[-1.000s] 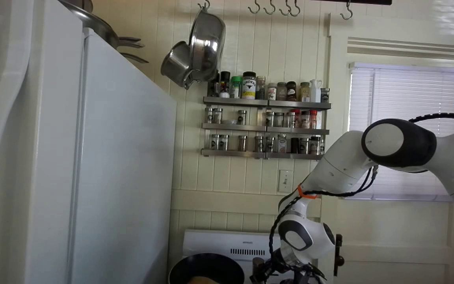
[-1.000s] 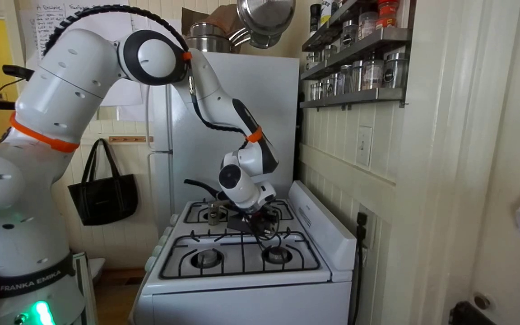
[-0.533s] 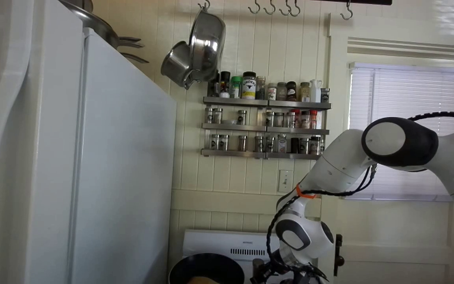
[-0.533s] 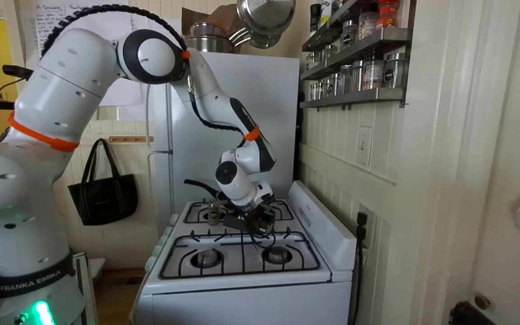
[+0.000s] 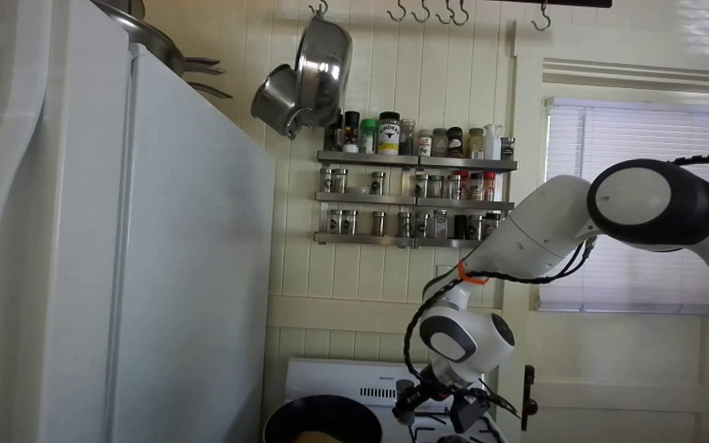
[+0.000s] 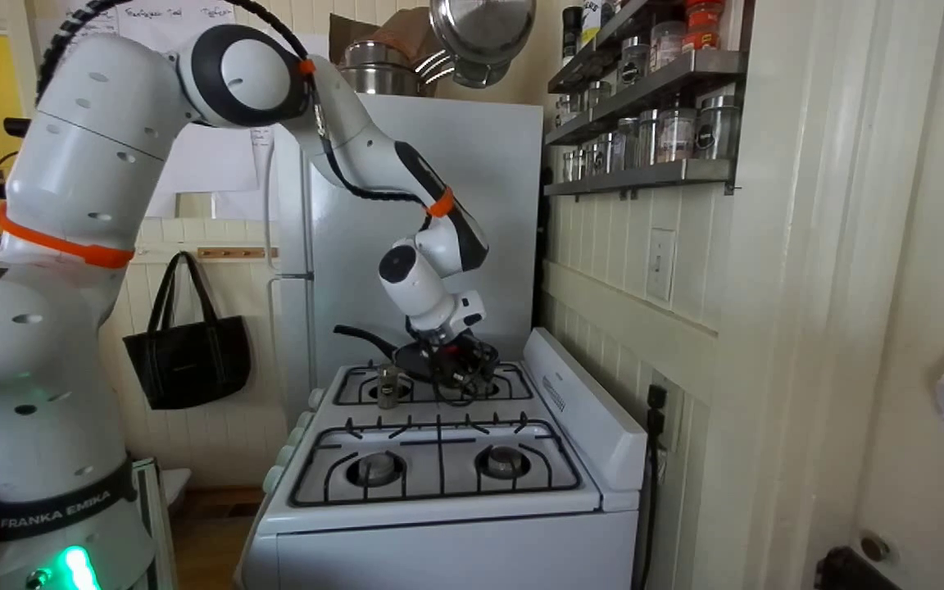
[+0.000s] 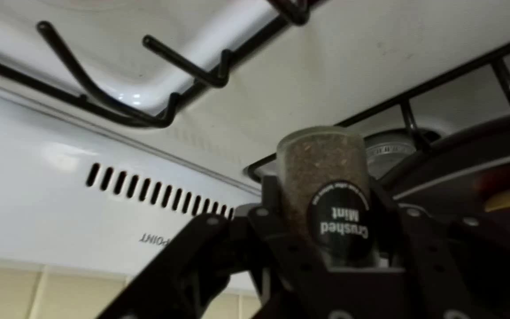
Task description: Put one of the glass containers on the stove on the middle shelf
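Held a mint jar (image 7: 321, 161) tight between the fingers (image 7: 270, 195) above the stove (image 6: 456, 549), with one end hidden by the gripper (image 7: 325, 186) in the wrist view. Could not make out that jar amid cables (image 6: 464, 365) in an exterior view. Saw another jar (image 6: 388, 389) on the stove, a pan (image 5: 324, 411) there cut off in an exterior view, and, above the stove, the middle shelf (image 5: 364, 198).

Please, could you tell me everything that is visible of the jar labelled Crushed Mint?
The jar is clear, round-sided, apparently glass, holding brownish flakes. Its round black label has white lettering, inverted in the wrist view. In an exterior view its top looks greyish, its pose roughly upright. The gripper clasps both sides, above the stove.
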Robot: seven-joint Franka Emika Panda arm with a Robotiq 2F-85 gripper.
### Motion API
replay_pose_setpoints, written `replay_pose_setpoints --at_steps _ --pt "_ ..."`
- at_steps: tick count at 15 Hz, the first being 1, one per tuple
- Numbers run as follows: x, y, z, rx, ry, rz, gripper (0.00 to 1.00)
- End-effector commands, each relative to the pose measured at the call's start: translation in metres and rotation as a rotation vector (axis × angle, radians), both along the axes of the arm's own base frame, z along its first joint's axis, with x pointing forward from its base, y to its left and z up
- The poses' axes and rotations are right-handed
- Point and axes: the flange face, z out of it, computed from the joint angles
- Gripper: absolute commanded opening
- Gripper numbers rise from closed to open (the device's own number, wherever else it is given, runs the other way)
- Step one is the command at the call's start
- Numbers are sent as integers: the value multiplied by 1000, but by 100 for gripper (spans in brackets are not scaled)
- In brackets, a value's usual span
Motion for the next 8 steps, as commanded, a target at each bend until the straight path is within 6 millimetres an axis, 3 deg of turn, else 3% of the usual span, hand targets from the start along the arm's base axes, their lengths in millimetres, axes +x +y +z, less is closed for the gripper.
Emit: replay_pose_setpoints --at_steps 1,4,8 --pt "-18 9 67 1 26 -212 23" --pt "-28 14 117 -2 58 -379 23" --pt "-27 11 193 -20 -10 -514 23"
